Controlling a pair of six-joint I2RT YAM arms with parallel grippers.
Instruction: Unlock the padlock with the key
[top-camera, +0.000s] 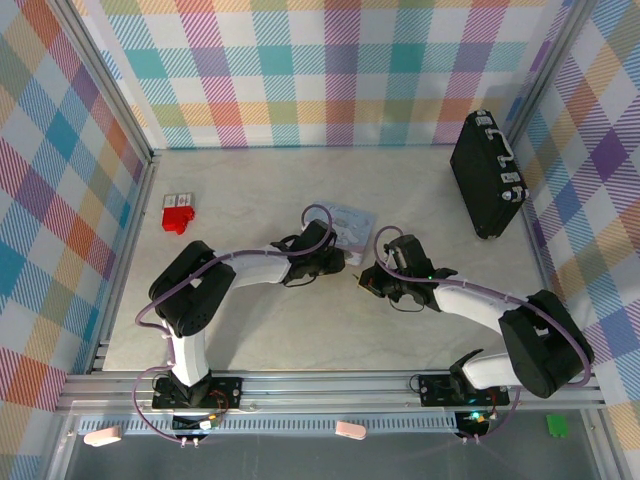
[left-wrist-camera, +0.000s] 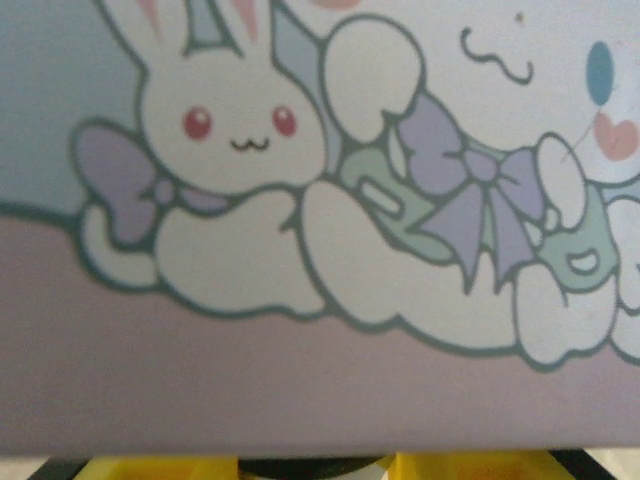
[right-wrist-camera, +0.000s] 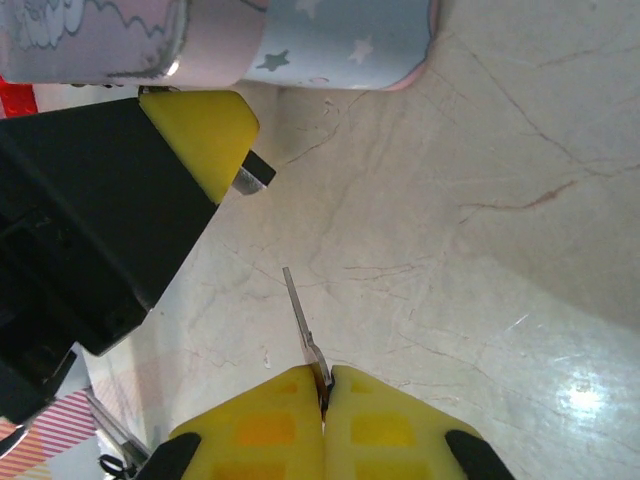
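Pinching the thin silvery key (right-wrist-camera: 300, 320) in my right claw (right-wrist-camera: 323, 385), I needed its tip squared to the tiny black padlock (right-wrist-camera: 253, 173) gripped by my left claw (top-camera: 338, 262).

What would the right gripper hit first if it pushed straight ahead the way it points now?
Probably the padlock: the key pinched in the right gripper aims roughly at it. Depth is unclear; if it misses, the tin lies beyond.
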